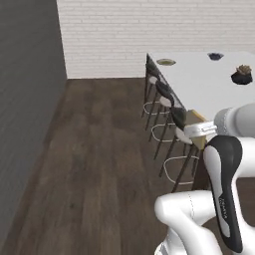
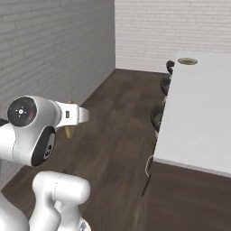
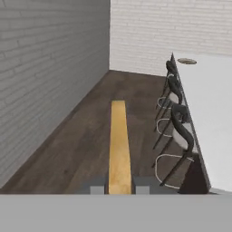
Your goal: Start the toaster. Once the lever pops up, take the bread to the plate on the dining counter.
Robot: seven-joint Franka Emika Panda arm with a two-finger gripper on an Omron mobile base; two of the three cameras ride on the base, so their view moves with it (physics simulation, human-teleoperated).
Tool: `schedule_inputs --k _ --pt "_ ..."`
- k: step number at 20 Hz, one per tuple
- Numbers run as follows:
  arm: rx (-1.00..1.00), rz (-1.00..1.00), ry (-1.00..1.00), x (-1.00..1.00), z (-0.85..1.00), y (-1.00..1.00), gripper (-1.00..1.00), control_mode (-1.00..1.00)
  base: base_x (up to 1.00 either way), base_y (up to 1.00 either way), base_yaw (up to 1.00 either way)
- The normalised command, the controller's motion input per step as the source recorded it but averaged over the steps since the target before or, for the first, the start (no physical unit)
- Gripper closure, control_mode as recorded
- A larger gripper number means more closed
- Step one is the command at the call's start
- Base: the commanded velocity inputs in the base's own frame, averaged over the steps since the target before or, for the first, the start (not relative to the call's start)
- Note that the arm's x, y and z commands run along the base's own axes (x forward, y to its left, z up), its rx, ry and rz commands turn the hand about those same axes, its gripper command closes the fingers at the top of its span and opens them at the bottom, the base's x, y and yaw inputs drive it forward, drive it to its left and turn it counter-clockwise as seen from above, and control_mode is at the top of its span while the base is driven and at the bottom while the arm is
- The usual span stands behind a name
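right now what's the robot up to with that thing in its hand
The end effector is shut on a slice of bread, held edge-on out in front of the arm over the dark wood floor. The white dining counter with its row of stools lies ahead to the right, and the plate sits at its far end. The bread has not reached it yet.

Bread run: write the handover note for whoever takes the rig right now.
Pincer: shut on the bread, slice held edge-on between the fingertips, pointing forward over the wood floor.
Bread also shows tan past the hand in the left base view.
Plate: at the far corner of the dining counter, nothing on it.
Stools line the counter's near side.
Done: bread is in hand, out of the toaster.
Left: get to the far end of the counter, set the slice on the plate, release.
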Motion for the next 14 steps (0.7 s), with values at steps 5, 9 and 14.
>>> schedule_inputs --k 5,9,14 --pt "0.0 0.0 0.0 0.0 0.0 0.0 1.0 1.0 0.95 0.68 0.03" --pt "0.0 0.0 0.0 0.0 0.0 0.0 1.0 1.0 1.0 0.24 -0.17" --pt "0.0 0.0 0.0 0.0 0.0 0.0 1.0 1.0 1.0 0.01 -0.27"
